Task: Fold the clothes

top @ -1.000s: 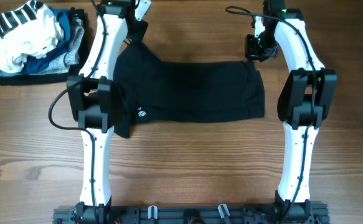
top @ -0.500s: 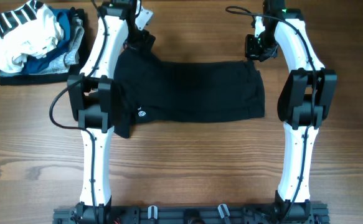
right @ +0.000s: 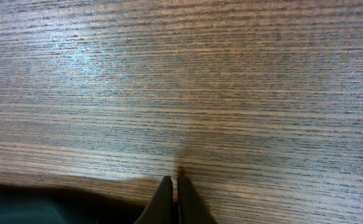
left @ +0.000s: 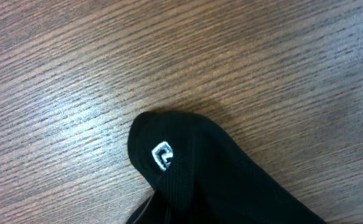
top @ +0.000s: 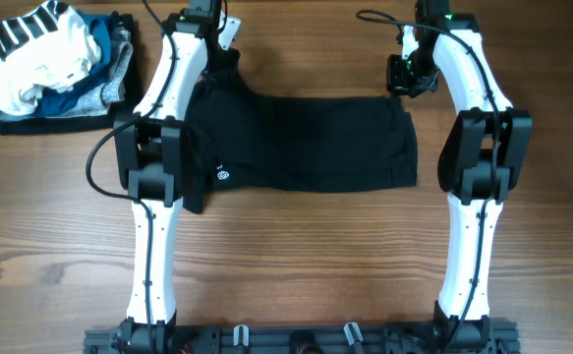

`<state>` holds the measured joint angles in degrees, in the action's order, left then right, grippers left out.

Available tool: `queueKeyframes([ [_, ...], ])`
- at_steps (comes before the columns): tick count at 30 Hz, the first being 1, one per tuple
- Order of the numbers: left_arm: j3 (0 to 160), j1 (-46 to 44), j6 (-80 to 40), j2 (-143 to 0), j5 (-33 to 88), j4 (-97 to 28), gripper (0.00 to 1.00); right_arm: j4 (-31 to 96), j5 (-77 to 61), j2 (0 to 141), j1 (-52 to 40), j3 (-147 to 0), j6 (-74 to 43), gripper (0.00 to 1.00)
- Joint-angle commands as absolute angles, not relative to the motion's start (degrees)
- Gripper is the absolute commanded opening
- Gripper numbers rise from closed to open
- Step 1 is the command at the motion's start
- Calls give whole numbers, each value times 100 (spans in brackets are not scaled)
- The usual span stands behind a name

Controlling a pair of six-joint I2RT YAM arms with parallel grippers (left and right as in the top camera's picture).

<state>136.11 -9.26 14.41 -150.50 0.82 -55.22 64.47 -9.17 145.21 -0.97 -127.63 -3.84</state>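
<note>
Clothes (top: 315, 143), one black garment, lie spread on the wood-grain table (top: 296, 256) between both arms. Up close, the left wrist view shows a white logo (left: 162, 155) on a bunched corner. The left gripper (top: 223, 59) is clenched, seemingly on that far-left corner. The right wrist view shows the right gripper (right: 174, 190) pinched closed just beside the fabric's edge. A garment stack (top: 50, 64) sits at the far left.

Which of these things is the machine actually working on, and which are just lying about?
Part of the job:
- large plain black fabric garment, spread out between the arms
- left gripper and right gripper, at its far corners

Just lying about:
- small pile of white, black-striped, blue and grey clothes
- brown wooden table
</note>
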Motion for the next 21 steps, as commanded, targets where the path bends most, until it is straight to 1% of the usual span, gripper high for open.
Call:
queueKeyframes([
  [1,13574,-952,1278,-15165,51,-5481,4,6392,-884,14636,-119,-12750,-451,4],
  [7,13574,-952,1278,-15165,-246,-5290,4,6226,-871,14636,-104,-13065,-451,4],
  [12,13574,-952,1142,-15165,-244,-4574,4,5645,-526,14634,-104,-13093,-443,4],
  [18,13574,-939,937,-15165,-261,-4014,4,5048,-384,14634,-60,-13093,-469,4],
  [21,13574,-937,803,-15165,-263,-3959,4,5061,-388,14634,-34,-13120,-464,4],
])
